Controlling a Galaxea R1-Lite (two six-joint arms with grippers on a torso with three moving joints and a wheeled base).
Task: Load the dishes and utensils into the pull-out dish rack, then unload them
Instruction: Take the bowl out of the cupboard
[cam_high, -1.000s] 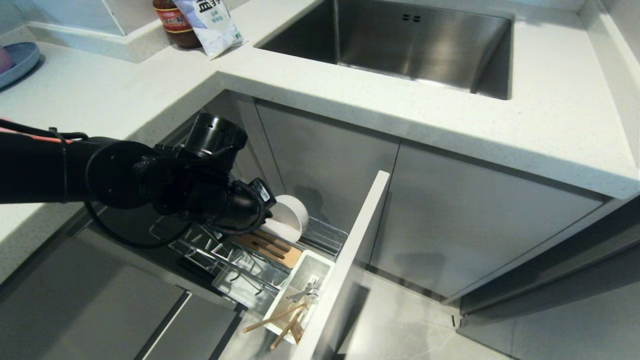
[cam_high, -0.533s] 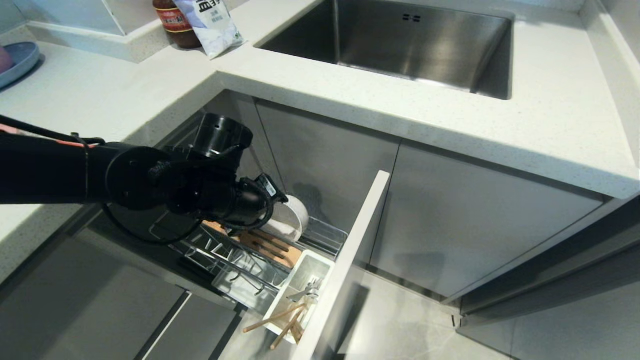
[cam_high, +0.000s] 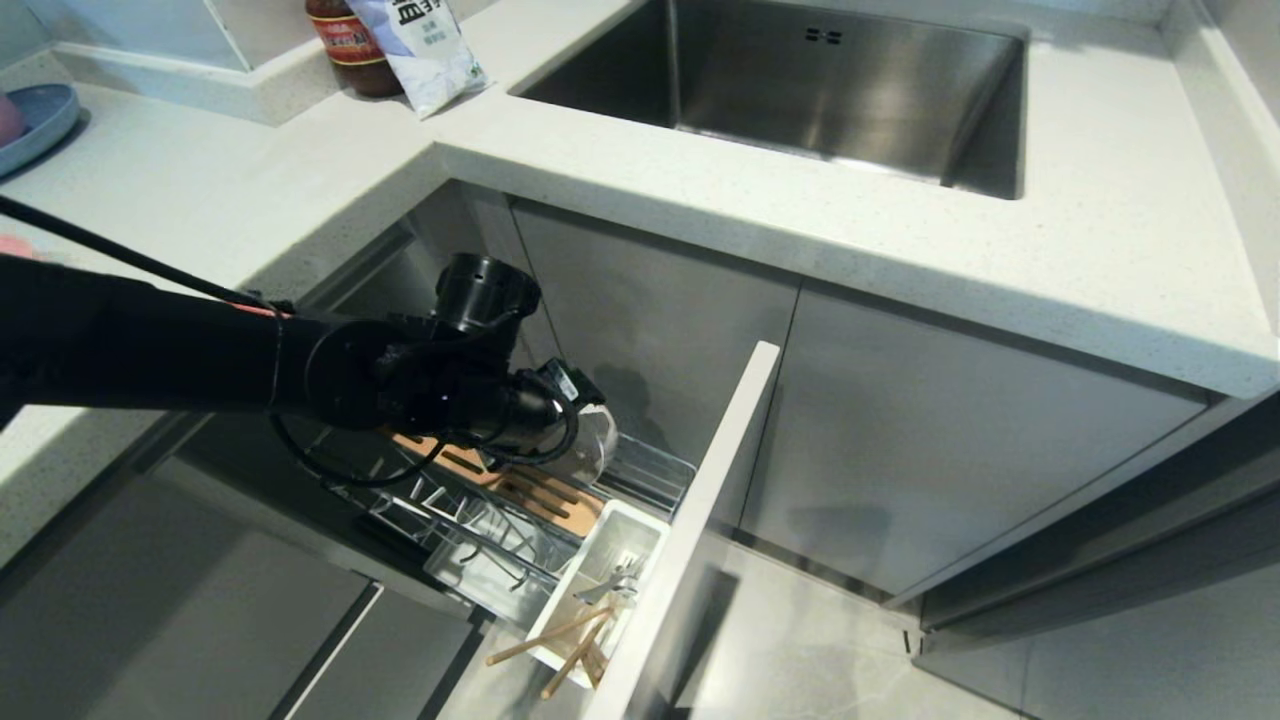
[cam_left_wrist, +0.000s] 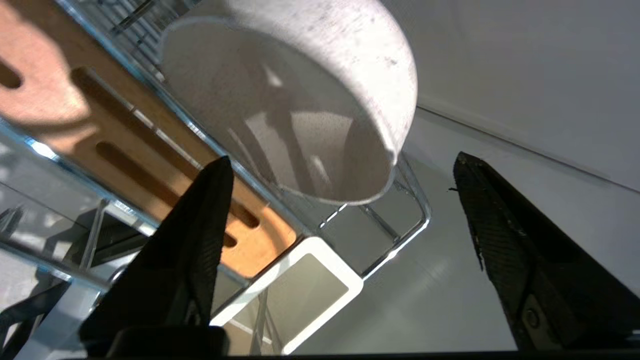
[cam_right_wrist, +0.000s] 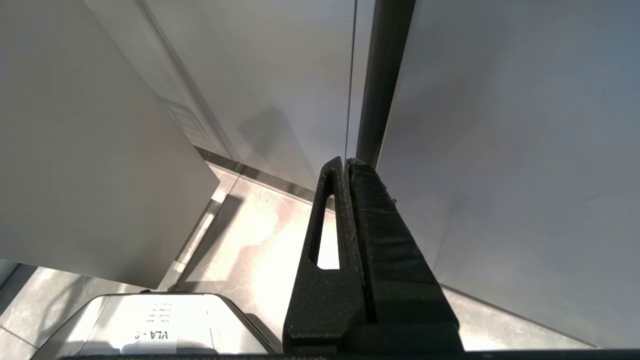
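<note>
Head view shows left hand (cam_high: 590, 425) spread wide before the speckled bowl (cam_left_wrist: 300, 100) resting in the dish rack (cam_high: 480, 530), chopsticks (cam_high: 560, 645) boxed; pink plate unseen.

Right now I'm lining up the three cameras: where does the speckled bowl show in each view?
Head view: the speckled bowl stands on edge in the pull-out dish rack, mostly hidden behind the left gripper.
Left wrist view: the bowl fills the upper middle, beyond the open jaws.
Right wrist view: not in it.
Shared landmark: the slotted wooden strip beside the bowl.
</note>
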